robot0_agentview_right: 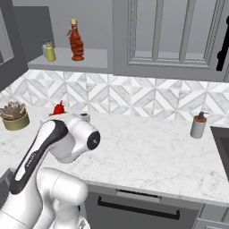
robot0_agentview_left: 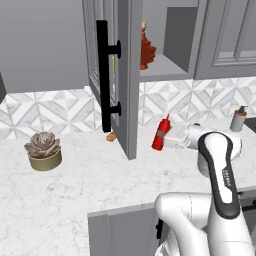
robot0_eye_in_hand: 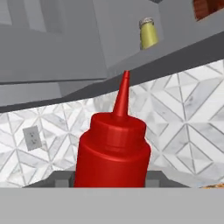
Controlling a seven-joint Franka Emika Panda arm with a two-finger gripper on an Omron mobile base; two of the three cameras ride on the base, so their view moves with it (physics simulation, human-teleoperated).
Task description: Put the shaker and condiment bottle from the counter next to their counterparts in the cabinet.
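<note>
The red bottle (robot0_agentview_left: 161,134) is seen upright above the counter (robot0_agentview_left: 75,195), just right of the open cabinet door (robot0_agentview_left: 131,75) and below the cabinet shelf (robot0_agentview_left: 165,74). It is gripped around the middle of its body by the gripper (robot0_agentview_left: 167,140), whose jaws are closed against its sides (in the hand view the bottle (robot0_eye_in_hand: 113,148) rises straight from between the fingertips, nozzle up). Whether its base touches the counter cannot be told.

On the shelf (robot0_agentview_right: 71,60), a small yellow shaker (robot0_agentview_right: 50,52) is seen at the left and the dark orange-red leaf-shaped bottle (robot0_agentview_right: 76,41) just right of it, both upright and apart from each other. In the hand view the shaker (robot0_eye_in_hand: 148,33) is seen on the shelf above the nozzle.

Left of the door, a small tan object (robot0_agentview_left: 111,136) lies on the counter by the backsplash, too small to identify. A potted succulent (robot0_agentview_left: 44,149) is placed well left of the door, and a grey pump dispenser (robot0_agentview_left: 238,119) well to its right, by the wall.
</note>
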